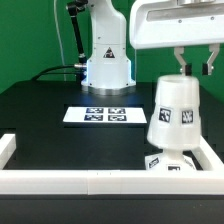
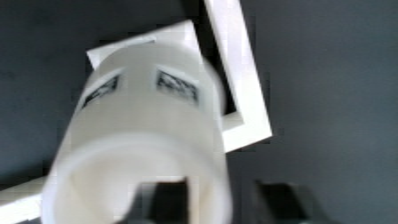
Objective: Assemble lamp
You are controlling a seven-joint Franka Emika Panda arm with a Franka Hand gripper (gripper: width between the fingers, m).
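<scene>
The white tapered shade (image 1: 172,113) stands upright at the exterior view's right, tags on its side. It sits over the flat square base (image 1: 166,162); the bulb is hidden under it. My gripper (image 1: 194,68) hangs just above the shade's top rim with its jaws apart. In the wrist view the shade (image 2: 151,120) fills the picture, with a corner of the base (image 2: 146,45) showing beyond it. My gripper (image 2: 219,205) straddles the shade's rim: one finger (image 2: 164,200) is over the opening, the other is outside. I see a gap to the wall on both sides.
A low white wall (image 1: 60,180) runs along the table's front and the right side (image 1: 210,152), close to the base; it also shows in the wrist view (image 2: 233,70). The marker board (image 1: 100,115) lies mid-table. The robot's base (image 1: 107,55) stands behind.
</scene>
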